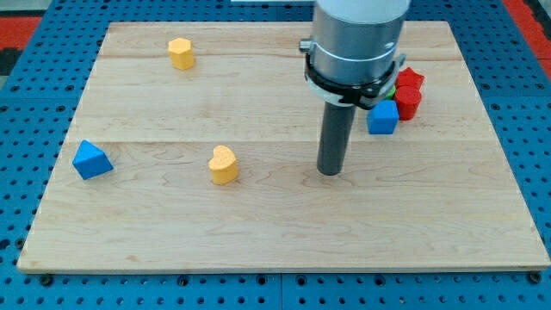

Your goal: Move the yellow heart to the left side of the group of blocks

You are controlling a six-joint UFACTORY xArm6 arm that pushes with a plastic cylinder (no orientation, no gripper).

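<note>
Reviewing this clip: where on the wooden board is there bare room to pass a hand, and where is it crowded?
Bare: the bottom strip below the yellow heart and my tip, and the stretch between the yellow hexagonal block and blue triangular block. Crowded: the view's upper right, where the blue cube and red blocks cluster.

Pale, smooth wooden board (275,232) with visible grain carries matt painted blocks; arm housing (357,39) looks brushed metal.

yellow block (181,52) at top left, blue triangular block (91,160) (left edge), wooden board (258,224)
</note>
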